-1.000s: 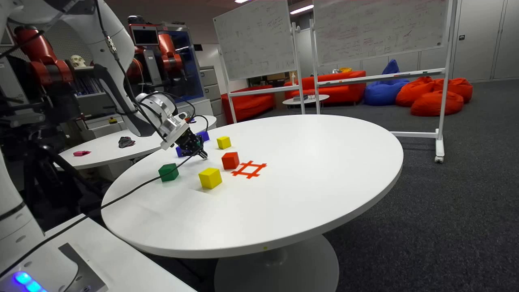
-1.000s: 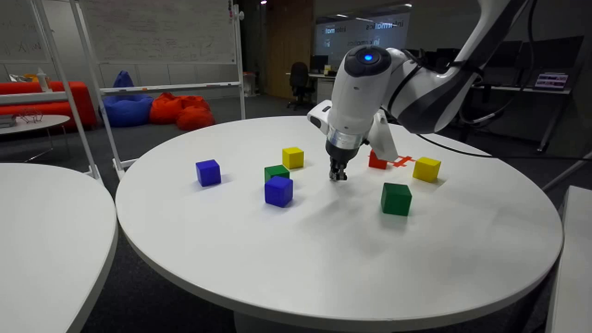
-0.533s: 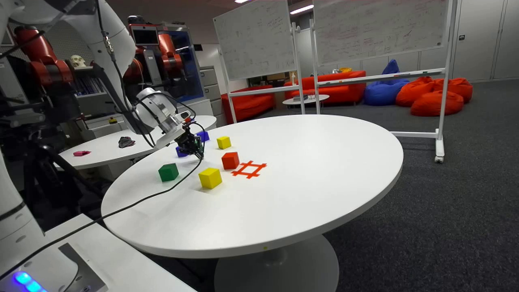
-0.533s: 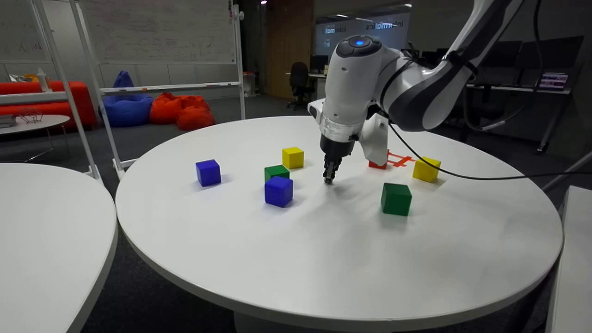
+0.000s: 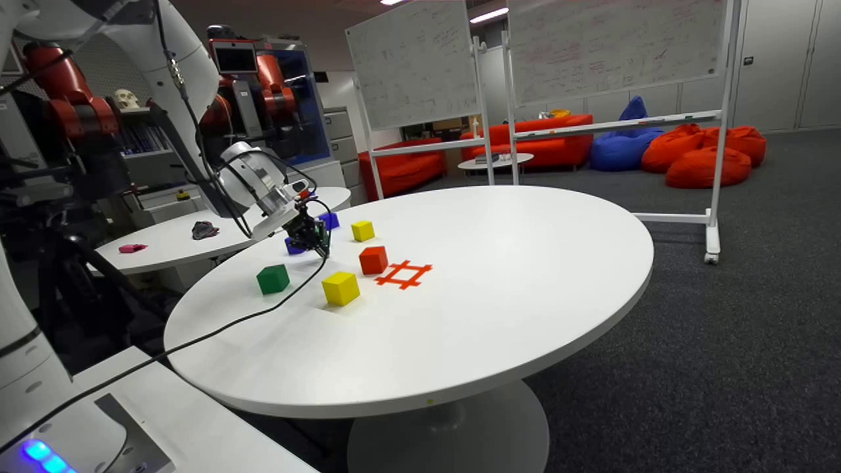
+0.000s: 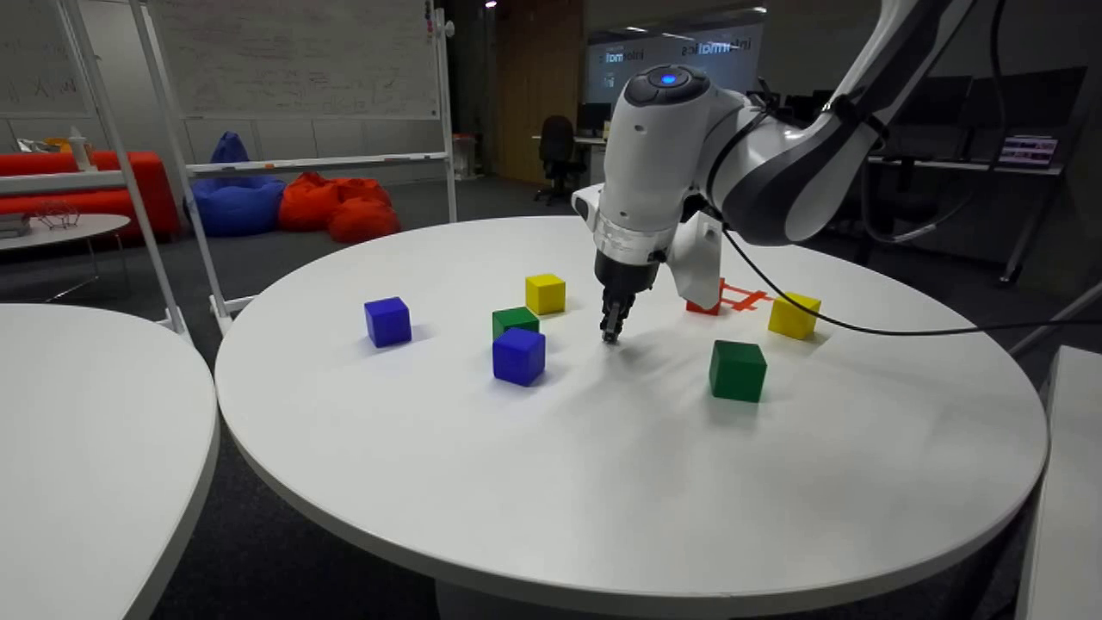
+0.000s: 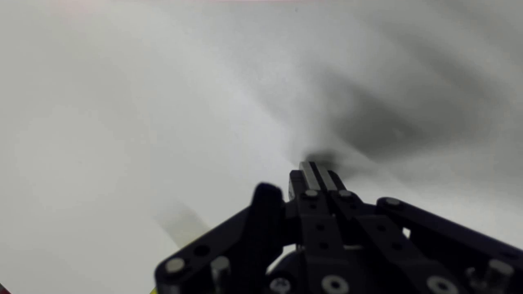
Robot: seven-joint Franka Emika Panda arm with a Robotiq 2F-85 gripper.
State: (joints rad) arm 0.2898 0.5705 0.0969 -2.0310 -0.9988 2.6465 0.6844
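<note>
The tool (image 6: pixel 610 338), its jaws closed together, points down close to the round white counter (image 6: pixel 603 508) between a red cube (image 5: pixel 374 260) and a blue cube (image 6: pixel 519 356), with a green cube (image 6: pixel 515 319) partly hidden behind the blue one in an exterior view.

– Bright near the jaws?
– Yes, bright on the white table (image 6: pixel 654 482) under the jaws, much darker far behind them.
– Anything shining?
– Yes, a glowing ceiling lamp (image 5: pixel 489 15), high up and far beyond the jaws.
– Anything fuzzy?
– Yes, a big soft grey shadow (image 7: pixel 374 128), just past the jaws in the wrist view.
</note>
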